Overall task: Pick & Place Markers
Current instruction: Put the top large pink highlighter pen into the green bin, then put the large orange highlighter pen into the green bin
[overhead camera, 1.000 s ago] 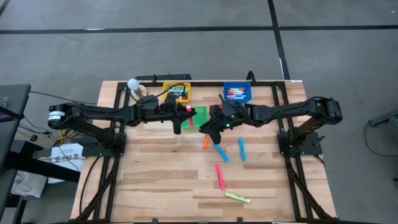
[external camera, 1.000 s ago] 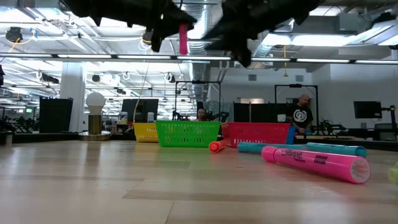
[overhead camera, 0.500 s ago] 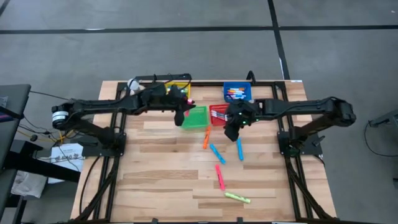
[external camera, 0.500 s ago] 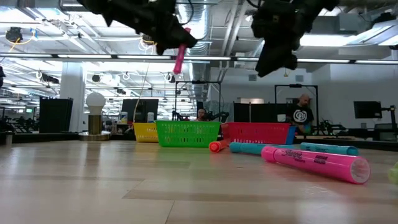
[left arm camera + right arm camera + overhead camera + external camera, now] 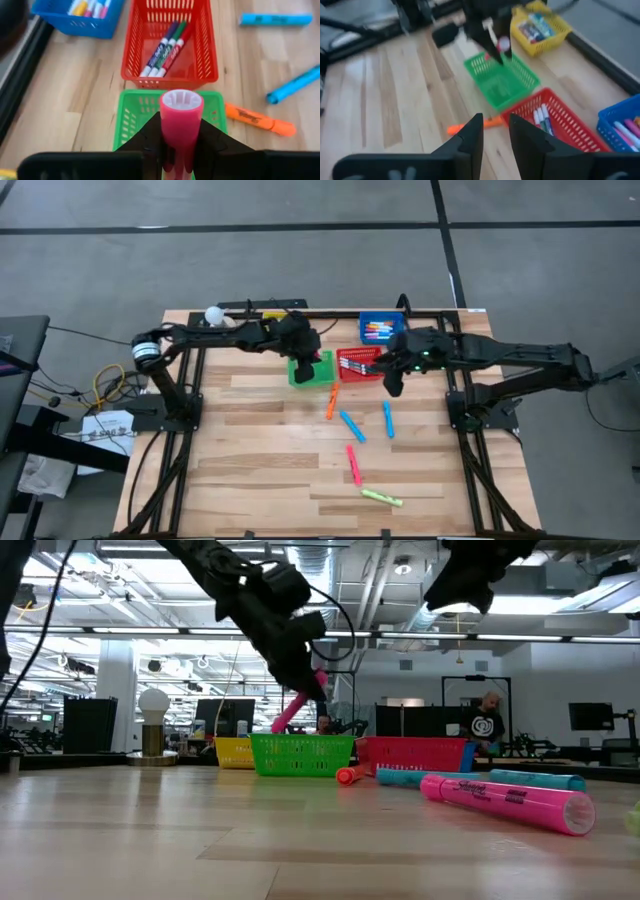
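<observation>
My left gripper (image 5: 305, 675) (image 5: 303, 356) hangs over the green mesh basket (image 5: 301, 754) (image 5: 134, 120), shut on a pink marker (image 5: 294, 710). My right gripper (image 5: 492, 132) (image 5: 394, 378) is open, high above the table to the right of the red basket (image 5: 357, 364), holding nothing. Loose markers lie flat on the wood: an orange one (image 5: 331, 401), two blue ones (image 5: 351, 426) (image 5: 386, 419), a pink one (image 5: 353, 465) and a yellow-green one (image 5: 381, 498). The red basket (image 5: 170, 45) holds three markers. My left gripper pinches the pink marker's barrel (image 5: 180, 130) between its two fingers, coming from above. The marker slants down below the fingers, lifted clear of the table. Its lower end (image 5: 282, 724) is at the green basket's rim; I cannot tell whether it touches.
The blue basket (image 5: 381, 330) with several markers and the yellow basket (image 5: 542, 27) stand along the far edge, with a white ball (image 5: 212, 314) at the far left. Bare wood (image 5: 250, 460) spreads over the near left of the table. People show in the room behind.
My left gripper has come down over the green basket and shifted a little toward the table's right, and the pink marker has tipped from upright to slanting. My right gripper has moved away from the baskets toward the table's right.
</observation>
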